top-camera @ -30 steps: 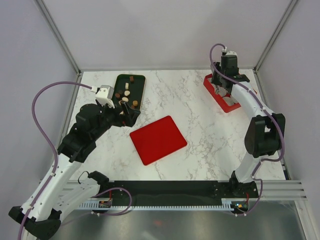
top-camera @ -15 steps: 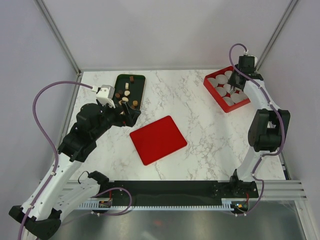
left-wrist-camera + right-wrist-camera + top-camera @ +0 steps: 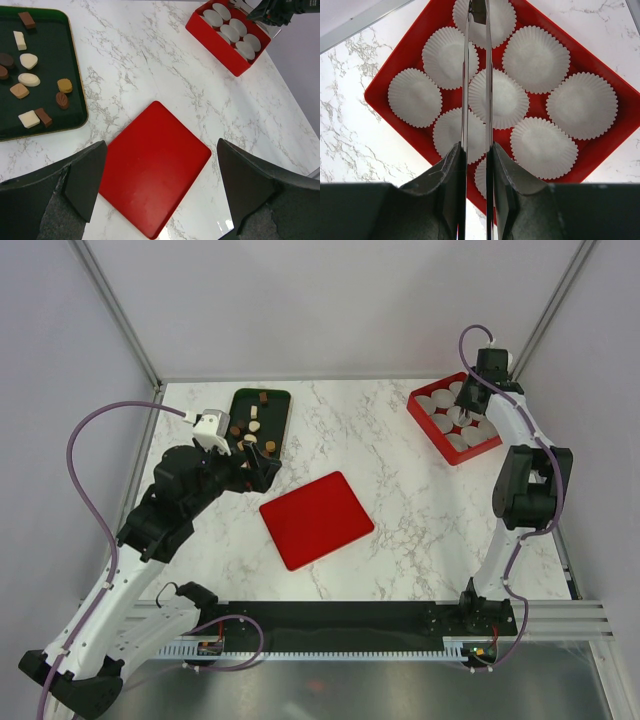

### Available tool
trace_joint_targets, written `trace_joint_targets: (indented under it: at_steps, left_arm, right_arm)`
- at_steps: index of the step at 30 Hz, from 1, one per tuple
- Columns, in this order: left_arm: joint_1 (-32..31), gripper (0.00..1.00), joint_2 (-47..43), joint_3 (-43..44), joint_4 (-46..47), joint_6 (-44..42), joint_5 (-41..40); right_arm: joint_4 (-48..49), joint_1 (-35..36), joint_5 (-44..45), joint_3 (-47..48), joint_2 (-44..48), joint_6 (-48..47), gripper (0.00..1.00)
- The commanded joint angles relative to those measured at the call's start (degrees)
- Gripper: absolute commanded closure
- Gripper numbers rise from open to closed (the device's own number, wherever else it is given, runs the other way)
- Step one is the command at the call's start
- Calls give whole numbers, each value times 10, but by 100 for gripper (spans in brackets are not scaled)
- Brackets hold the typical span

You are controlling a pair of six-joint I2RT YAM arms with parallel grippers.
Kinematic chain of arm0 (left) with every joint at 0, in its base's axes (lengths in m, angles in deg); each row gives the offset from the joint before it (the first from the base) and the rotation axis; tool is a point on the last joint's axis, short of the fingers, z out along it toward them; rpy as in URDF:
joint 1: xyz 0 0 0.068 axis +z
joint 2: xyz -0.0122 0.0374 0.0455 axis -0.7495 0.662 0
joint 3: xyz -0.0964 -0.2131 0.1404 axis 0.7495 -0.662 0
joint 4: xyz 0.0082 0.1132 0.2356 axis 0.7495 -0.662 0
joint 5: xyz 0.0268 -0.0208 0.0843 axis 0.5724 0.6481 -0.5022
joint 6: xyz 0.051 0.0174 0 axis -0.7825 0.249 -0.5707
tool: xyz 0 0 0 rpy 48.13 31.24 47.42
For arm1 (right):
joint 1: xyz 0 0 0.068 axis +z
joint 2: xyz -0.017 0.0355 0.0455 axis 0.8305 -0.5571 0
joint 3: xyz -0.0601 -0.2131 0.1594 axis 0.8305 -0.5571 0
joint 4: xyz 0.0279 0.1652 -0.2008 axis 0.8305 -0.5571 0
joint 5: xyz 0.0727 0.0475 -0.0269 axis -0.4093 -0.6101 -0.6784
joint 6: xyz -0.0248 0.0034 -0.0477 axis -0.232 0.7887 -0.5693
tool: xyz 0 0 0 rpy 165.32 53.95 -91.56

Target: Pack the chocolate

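Several chocolates (image 3: pixel 254 426), brown, dark brown and cream-white, lie on a dark green tray (image 3: pixel 277 406) at the back left; they also show in the left wrist view (image 3: pixel 29 80). My left gripper (image 3: pixel 262 466) is open and empty, above the near corner of the tray and a flat red lid (image 3: pixel 155 190). My right gripper (image 3: pixel 476 150) is shut on thin metal tongs (image 3: pixel 466 75), held over a red box (image 3: pixel 600 60) of white paper cups (image 3: pixel 535 59). The tongs' tips are nearly together and hold a small dark piece.
The red lid (image 3: pixel 316 519) lies on the marble table between the arms. The red box (image 3: pixel 446 451) stands at the back right, near the frame post. Grey walls enclose the table on three sides.
My right wrist has moved to the right and down, still over the red box, uncovering some of the cups. The left arm has not moved.
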State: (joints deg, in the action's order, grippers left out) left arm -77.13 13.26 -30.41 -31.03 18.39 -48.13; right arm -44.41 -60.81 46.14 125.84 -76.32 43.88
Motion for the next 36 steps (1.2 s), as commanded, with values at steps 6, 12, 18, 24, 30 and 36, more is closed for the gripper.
trace_joint_targets:
  at_steps: [6, 12, 18, 24, 30, 36]
  left_arm:
    - [5, 1, 1, 3, 23, 2, 6]
    - [5, 1, 1, 3, 23, 2, 7]
    - [7, 1, 1, 3, 23, 2, 7]
    - [8, 1, 1, 3, 23, 3, 7]
    - [9, 1, 1, 4, 24, 3, 8]
    - [10, 1, 1, 3, 24, 3, 9]
  right_arm:
    - [11, -7, 2, 48, -29, 4, 68]
    - [10, -10, -2, 50, -42, 6, 66]
    - [9, -10, 4, 57, -48, 5, 60]
    - [6, -10, 2, 63, -43, 6, 55]
    - [-3, -11, -6, 65, -26, 8, 52]
    - [-3, 3, -47, 49, 24, 15, 54]
